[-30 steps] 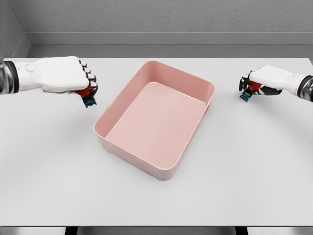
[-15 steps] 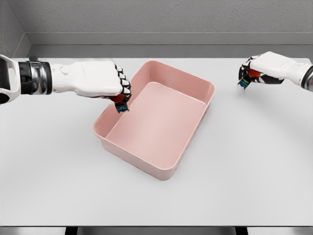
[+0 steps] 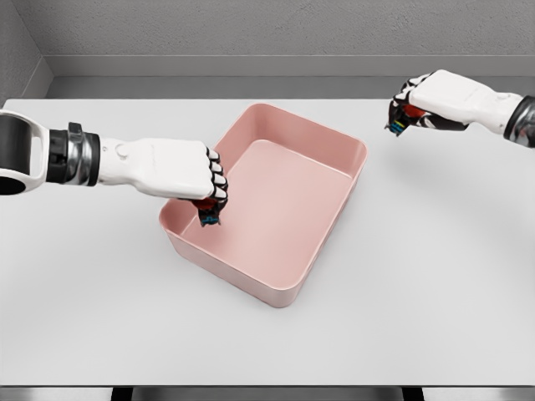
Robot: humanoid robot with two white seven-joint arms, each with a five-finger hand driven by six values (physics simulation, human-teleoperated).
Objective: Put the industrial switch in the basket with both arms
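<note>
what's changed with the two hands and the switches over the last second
The left hand, shut on its industrial switch, moved right from beside the basket to over its left edge, the switch now hanging inside. The right hand, holding the other switch, rose and drifted left toward the basket but is not over it. Neither let go. The basket and table stayed put.

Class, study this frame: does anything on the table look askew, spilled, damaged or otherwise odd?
Nothing is spilled or damaged. The pink basket sits at an angle to the table edges, which is the only skew. The left hand holds a switch over the basket's left corner; the right hand holds another switch outside it.
</note>
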